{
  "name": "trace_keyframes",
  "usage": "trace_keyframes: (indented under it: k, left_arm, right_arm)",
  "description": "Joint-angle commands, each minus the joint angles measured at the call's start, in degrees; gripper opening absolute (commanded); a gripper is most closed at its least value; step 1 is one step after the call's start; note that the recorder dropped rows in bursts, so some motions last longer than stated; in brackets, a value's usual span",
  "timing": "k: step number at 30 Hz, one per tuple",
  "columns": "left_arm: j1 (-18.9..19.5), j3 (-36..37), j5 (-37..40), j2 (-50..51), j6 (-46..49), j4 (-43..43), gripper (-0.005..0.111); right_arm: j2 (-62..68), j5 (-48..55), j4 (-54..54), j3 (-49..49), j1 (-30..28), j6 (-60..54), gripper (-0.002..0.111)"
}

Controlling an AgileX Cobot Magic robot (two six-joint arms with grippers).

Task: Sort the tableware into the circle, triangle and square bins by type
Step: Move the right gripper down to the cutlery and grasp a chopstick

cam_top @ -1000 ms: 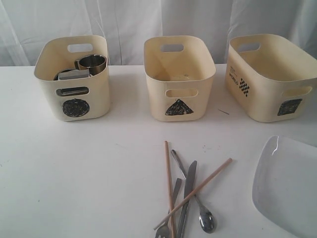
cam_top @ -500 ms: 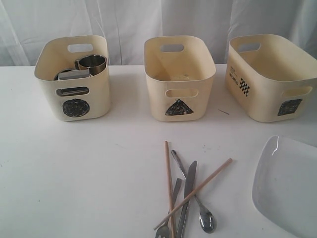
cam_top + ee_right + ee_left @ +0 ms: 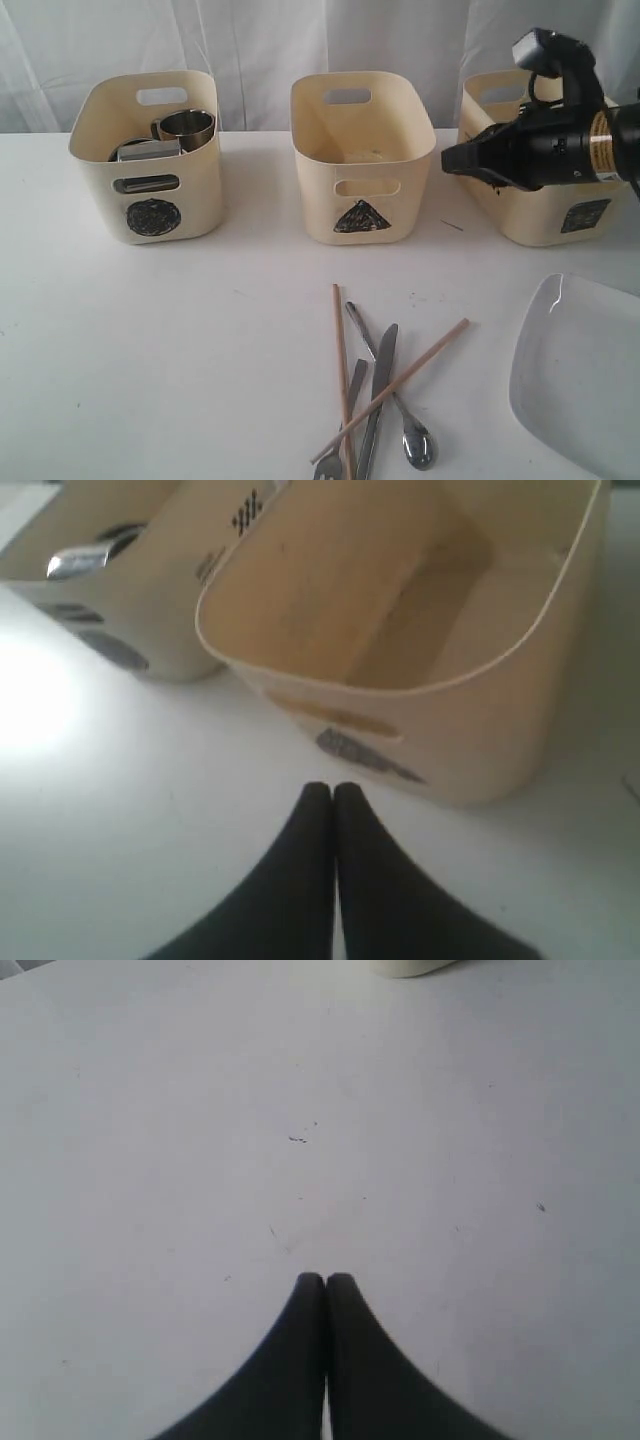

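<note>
In swings the right tool (image 3: 447, 160) over the desk's (image 3: 150, 350) back right edge, pinched closed and empty like the left tool (image 3: 325, 1280), mugs (image 3: 186, 128) apparently already in the circle bin (image 3: 100, 200) back-left, while chopsticks (image 3: 338, 320), cutlery (image 3: 385, 350) at the front edge and the plate (image 3: 580, 380) front-right await sorting.

Exterior view: bright, soft, even light; the white desk (image 3: 150, 330) is nearly washed out; only faint, diffuse shadows hug the feet of the bins (image 3: 150, 215); small glints sit on the steel mug (image 3: 186, 128) and the plate (image 3: 580, 380) rim; detail is slightly grainy. Left wrist view: the desk is flat pale grey; the fingers (image 3: 290, 1360) are featureless black silhouettes. Right wrist view: soft and out of focus throughout; a blown-out glare patch (image 3: 40, 700) lies on the desk; the fingers (image 3: 300, 880) are likewise black, their edges blurred.
</note>
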Motion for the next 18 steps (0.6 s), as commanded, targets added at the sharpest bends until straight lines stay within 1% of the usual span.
trace_keyframes:
  k: [1, 2, 3, 4, 5, 7, 8, 9, 10, 11, 12, 13, 14, 15, 17, 18]
  left_arm:
    - [0.12, 0.54, 0.86, -0.22, -0.13, -0.15, 0.0]
    - [0.12, 0.54, 0.86, -0.22, -0.13, -0.15, 0.0]
    - [0.12, 0.54, 0.86, -0.22, -0.13, -0.15, 0.0]
    - [0.12, 0.54, 0.86, -0.22, -0.13, -0.15, 0.0]
    - [0.12, 0.54, 0.86, -0.22, -0.13, -0.15, 0.0]
    - [0.12, 0.54, 0.86, -0.22, -0.13, -0.15, 0.0]
    - [0.12, 0.54, 0.86, -0.22, -0.13, -0.15, 0.0]
    - [0.12, 0.54, 0.86, -0.22, -0.13, -0.15, 0.0]
    - [0.12, 0.54, 0.86, -0.22, -0.13, -0.15, 0.0]
    - [0.12, 0.54, 0.86, -0.22, -0.13, -0.15, 0.0]
    - [0.12, 0.54, 0.86, -0.22, -0.13, -0.15, 0.0]
    - [0.12, 0.54, 0.86, -0.22, -0.13, -0.15, 0.0]
    - [0.12, 0.54, 0.86, -0.22, -0.13, -0.15, 0.0]
    - [0.12, 0.54, 0.86, -0.22, -0.13, -0.15, 0.0]
    - [0.12, 0.54, 0.86, -0.22, -0.13, -0.15, 0.0]
    - [0.12, 0.54, 0.86, -0.22, -0.13, -0.15, 0.0]
  right_arm:
    - [-3.56, 1.0, -2.77, 0.3, 4.43, -2.47, 0.0]
    - [-5.84, 3.96, -2.77, 0.33, 7.19, -7.07, 0.0]
    - [-8.04, 9.25, -2.77, 0.43, 10.41, -10.46, 0.0]
    - [-11.15, 22.44, -2.77, 0.53, 14.83, -12.59, 0.0]
    - [-12.63, 31.11, -2.77, 0.53, 17.09, -12.43, 0.0]
    - [-14.08, 53.56, -2.77, 0.53, 21.61, -13.09, 0.0]
    - [-14.21, 61.97, -2.77, 0.53, 22.63, -15.21, 0.0]
    - [-14.21, 67.95, 2.61, 0.41, 23.25, -21.22, 0.0]
    - [-13.89, 71.7, 11.69, 0.14, 23.24, -30.61, 0.0]
    - [-13.46, 73.55, 23.31, -0.3, 23.24, -39.63, 0.0]
    - [-12.96, 75.24, 35.78, -0.74, 23.24, -52.6, 0.0]
    - [-12.41, 77.57, 48.88, -1.23, 23.24, -68.09, 0.0]
    - [-11.95, 79.54, 59.81, -1.74, 23.24, -81.81, 0.0]
    - [-11.49, 82.42, 73.8, -2.29, 23.27, -99.58, 0.0]
    - [-10.5, 92.19, 99.28, -3.4, 23.27, -134.29, 0.0]
    - [-9.85, 97.84, 106.89, -3.82, 23.27, -146.9, 0.0]
